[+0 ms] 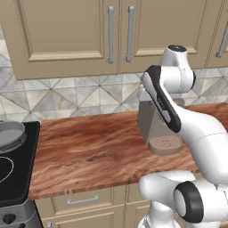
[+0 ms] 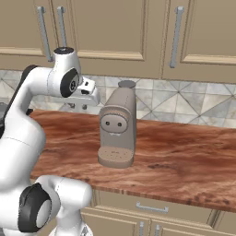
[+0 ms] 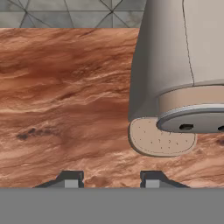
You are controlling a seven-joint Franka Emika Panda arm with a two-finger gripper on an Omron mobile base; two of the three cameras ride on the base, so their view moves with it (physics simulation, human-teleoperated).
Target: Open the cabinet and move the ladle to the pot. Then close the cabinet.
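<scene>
Overhead, the tan double-door wall cabinet point(image 1: 73, 33) with panelled fronts is shut, its two long vertical silver bar handles point(image 1: 120, 34) side by side at the middle seam; from the right base view the same cabinet point(image 2: 50, 25) sits at about eleven o'clock. Below it runs a reddish-brown wood-grain counter point(image 1: 98, 151) backed by grey triangle-patterned tiles point(image 1: 67, 95). At nine o'clock in the left base view a round, shallow grey metal pot point(image 1: 10, 135) rests on a black stove top point(image 1: 15, 171), partly cut by the frame edge. A tall grey coffee machine point(image 2: 117, 129) with a tan perforated drip base stands on the counter, and the white arm's two-finger gripper point(image 3: 109, 179) hangs over the wood just beside it, at about nine o'clock of the machine in the right base view. In the hand view its two dark fingertips point(image 3: 70, 178) stand spread apart, with bare counter showing between them and nothing pinched.
</scene>
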